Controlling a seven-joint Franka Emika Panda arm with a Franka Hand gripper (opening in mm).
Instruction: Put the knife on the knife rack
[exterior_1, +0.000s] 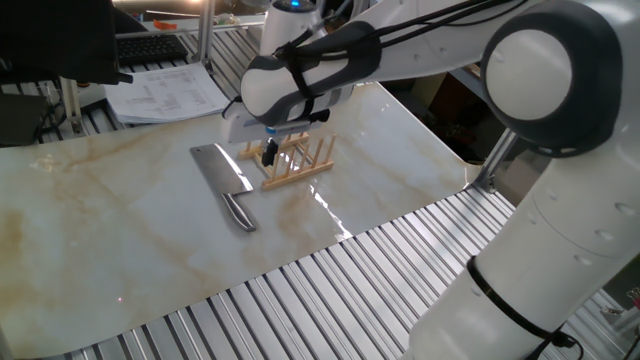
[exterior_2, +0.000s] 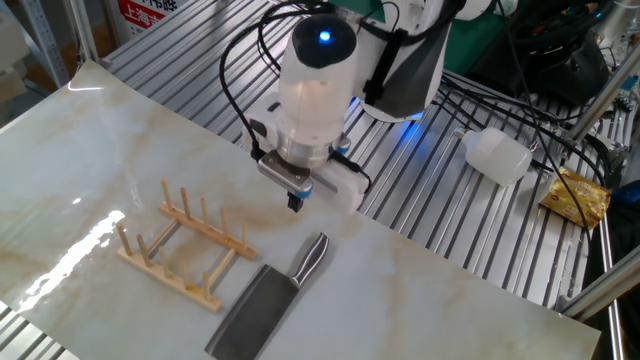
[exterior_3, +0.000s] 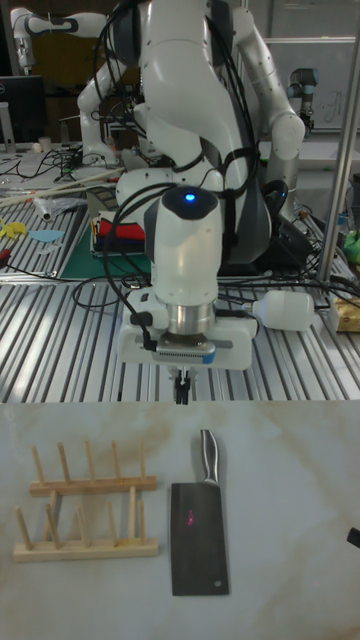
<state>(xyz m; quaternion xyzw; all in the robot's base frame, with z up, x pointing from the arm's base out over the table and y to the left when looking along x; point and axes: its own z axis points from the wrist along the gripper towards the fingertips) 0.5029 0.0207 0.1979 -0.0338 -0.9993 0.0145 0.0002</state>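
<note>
The knife (exterior_1: 222, 183) lies flat on the marble board, a steel cleaver with its handle (exterior_2: 312, 258) pointing toward the robot base and its blade (exterior_3: 197, 535) away from it. Beside it stands the light-wood knife rack (exterior_1: 297, 160) (exterior_2: 180, 245) (exterior_3: 85, 515), with nothing in it. My gripper (exterior_1: 269, 155) (exterior_2: 296, 202) (exterior_3: 182, 388) hangs above the board just beyond the handle's end, apart from the knife. Its fingers are pressed together and hold nothing.
The marble board (exterior_2: 90, 150) lies on a slatted metal table. A white plastic bottle (exterior_2: 497, 155) and a yellow packet (exterior_2: 578, 197) lie on the slats near the robot base. Papers (exterior_1: 165, 92) and a keyboard (exterior_1: 150, 46) sit beyond the board's far side.
</note>
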